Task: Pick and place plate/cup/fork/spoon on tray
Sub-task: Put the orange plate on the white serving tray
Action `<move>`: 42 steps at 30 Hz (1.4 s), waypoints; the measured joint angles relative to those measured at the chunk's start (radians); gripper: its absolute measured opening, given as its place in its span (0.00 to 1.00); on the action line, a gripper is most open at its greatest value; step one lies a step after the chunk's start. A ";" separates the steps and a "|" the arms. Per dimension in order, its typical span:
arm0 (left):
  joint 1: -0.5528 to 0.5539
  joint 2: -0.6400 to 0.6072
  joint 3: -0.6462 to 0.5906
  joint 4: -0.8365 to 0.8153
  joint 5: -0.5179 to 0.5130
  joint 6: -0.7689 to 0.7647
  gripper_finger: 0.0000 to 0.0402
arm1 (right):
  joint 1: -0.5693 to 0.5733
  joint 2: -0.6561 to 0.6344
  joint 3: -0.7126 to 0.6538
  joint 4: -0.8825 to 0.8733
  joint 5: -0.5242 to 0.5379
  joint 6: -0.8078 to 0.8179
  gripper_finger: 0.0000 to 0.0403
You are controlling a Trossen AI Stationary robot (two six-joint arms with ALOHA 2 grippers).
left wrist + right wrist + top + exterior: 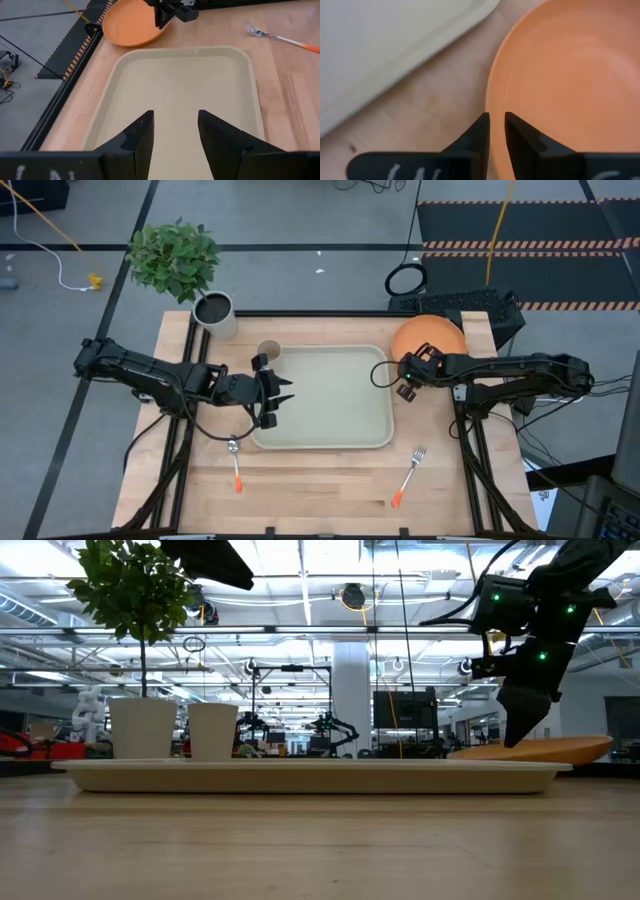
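Your right hand [496, 131], fingers a narrow slit apart, straddles the near rim of the plate [432, 336] beside the tray [330, 442]; pinch that thin, stiff, slippery rim squarely.

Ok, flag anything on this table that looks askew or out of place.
The plate stands out: it sits off the tray, overhanging the table's far edge, and the low view shows it tilted, one side lifted. The right hand hovers at its rim. Nothing looks spilled or broken.
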 joint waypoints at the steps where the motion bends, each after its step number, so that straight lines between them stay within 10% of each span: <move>1: 0.000 0.000 0.000 0.000 0.000 0.000 0.39 | 0.000 0.000 0.000 -0.006 -0.007 0.006 0.14; 22: 0.000 0.000 0.000 0.000 0.005 0.003 0.39 | -0.001 -0.001 -0.081 0.097 -0.023 -0.048 0.31; 32: 0.000 0.000 0.000 0.022 0.007 0.041 0.39 | -0.002 -0.001 -0.080 0.102 -0.023 -0.060 0.03; 42: 0.000 0.000 0.000 0.027 0.007 0.053 0.39 | 0.018 0.000 -0.016 0.079 0.007 -0.062 0.01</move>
